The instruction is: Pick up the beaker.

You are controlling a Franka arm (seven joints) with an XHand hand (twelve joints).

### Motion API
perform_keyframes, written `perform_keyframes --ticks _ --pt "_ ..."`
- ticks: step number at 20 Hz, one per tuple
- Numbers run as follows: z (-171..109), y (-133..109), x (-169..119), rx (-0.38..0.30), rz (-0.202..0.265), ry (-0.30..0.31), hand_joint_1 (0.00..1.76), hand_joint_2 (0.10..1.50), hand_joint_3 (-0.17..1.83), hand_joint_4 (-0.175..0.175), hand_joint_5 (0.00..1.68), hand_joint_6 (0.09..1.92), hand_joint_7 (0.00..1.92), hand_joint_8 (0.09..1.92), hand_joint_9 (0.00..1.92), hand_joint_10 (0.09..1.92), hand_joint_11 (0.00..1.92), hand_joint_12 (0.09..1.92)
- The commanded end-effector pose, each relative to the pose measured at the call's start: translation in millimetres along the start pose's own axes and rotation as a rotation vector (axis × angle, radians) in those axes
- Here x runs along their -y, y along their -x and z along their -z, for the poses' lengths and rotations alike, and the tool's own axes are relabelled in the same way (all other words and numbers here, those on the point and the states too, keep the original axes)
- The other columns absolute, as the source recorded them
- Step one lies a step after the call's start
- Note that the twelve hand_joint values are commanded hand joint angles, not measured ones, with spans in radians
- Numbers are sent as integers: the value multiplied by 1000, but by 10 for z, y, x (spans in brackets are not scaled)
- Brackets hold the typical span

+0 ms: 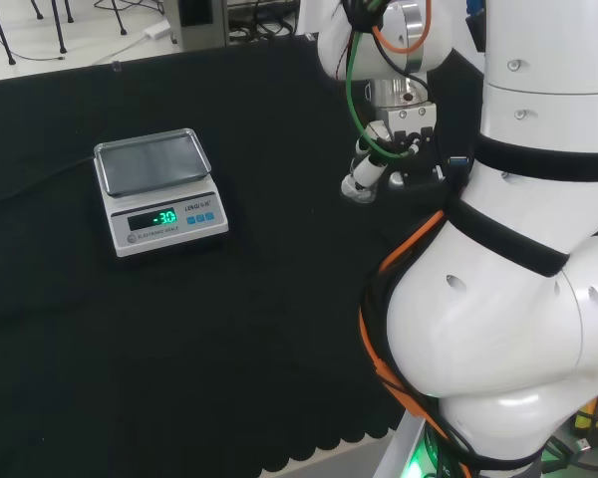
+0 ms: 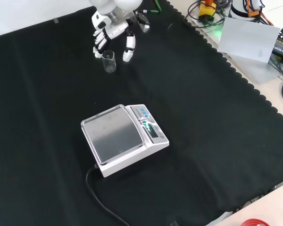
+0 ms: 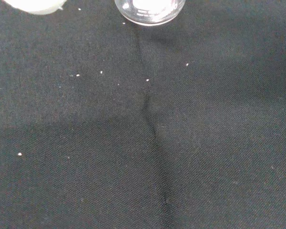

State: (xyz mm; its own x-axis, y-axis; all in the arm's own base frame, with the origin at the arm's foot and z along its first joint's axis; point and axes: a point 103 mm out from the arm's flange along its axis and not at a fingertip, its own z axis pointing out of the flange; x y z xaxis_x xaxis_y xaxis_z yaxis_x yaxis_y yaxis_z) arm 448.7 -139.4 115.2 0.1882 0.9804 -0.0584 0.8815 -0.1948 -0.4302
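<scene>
the beaker (image 2: pixel 109 61) stands upright on the black cloth (image 2: pixel 203 117) near the top of the front view, small, clear and seemingly empty. the hand (image 2: pixel 114 34) hangs just above and behind it there, its fingers (image 2: pixel 99 41) lying to the beaker's upper left and its thumb (image 2: pixel 129 48) to the right, so the glass sits under the gap between them. the fingers look relaxed and apart, closed on nothing; i judge the hand is not yet touching the glass, though the front view leaves that close to call.

the step in hand is the approach and close. to do it well, the hand should sink until fingers and thumb flank the wall of the beaker below its rim, then curl in from both sides together so the glass is not knocked sideways or tipped. clear glass on cloth slides easily, so a one-sided touch is the main risk.

in the wrist view the beaker's round base (image 3: pixel 150 9) shows at the frame's edge, with a blurred white part of the hand (image 3: pixel 35 5) beside it. the scale (image 2: pixel 122 136) sits well apart, nearer the front camera.
</scene>
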Motion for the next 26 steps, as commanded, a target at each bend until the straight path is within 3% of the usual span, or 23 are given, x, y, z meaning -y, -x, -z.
perform_keyframes --ticks 1,3,14,21,26 --pt "-14 -29 -32 -11 -1 21 676 677 391 -14 313 173 122 645 272 811 9 1472" --pt "-14 -171 -118 14 5 31 722 691 400 -13 328 165 152 649 328 800 63 1456" --pt "-29 -142 -193 35 1 63 908 712 547 -21 476 193 311 646 589 717 294 1375" --pt "-9 -152 -227 52 -8 92 962 750 639 -25 592 608 440 641 773 649 445 1316" --pt "-7 -163 -266 57 -6 98 977 785 658 -31 621 720 489 650 827 641 505 1297"
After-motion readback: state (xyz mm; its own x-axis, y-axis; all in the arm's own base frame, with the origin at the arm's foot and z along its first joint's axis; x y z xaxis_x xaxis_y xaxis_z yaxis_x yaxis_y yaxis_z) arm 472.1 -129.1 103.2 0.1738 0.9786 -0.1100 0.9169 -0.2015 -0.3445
